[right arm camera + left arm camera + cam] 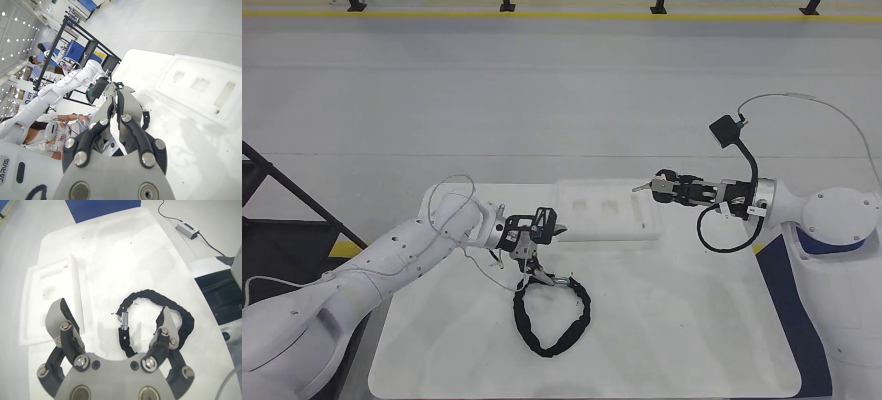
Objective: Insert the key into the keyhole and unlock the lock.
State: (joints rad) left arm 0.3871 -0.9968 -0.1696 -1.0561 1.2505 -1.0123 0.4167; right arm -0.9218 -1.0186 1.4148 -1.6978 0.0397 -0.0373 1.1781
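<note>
A black fabric-sleeved chain lock (554, 318) lies looped on the white table (692, 330). Its chrome lock cylinder (124, 320) lies flat between the two ends of the chain (175, 311). My left gripper (547, 226) hangs just above it, open, and its fingers (65, 311) straddle the cylinder without touching it. My right gripper (650, 187) is held in the air over the right end of the foam tray, well apart from the lock. It is shut on a small silvery key (641, 186), seen as a thin metal piece (114, 103) between the pads.
A white foam tray (607, 212) with several shallow recesses (202, 84) lies at the table's back middle. A black metal rack (282, 195) stands off the table's left side. A power brick (187, 230) and its cable lie on the floor beyond the table.
</note>
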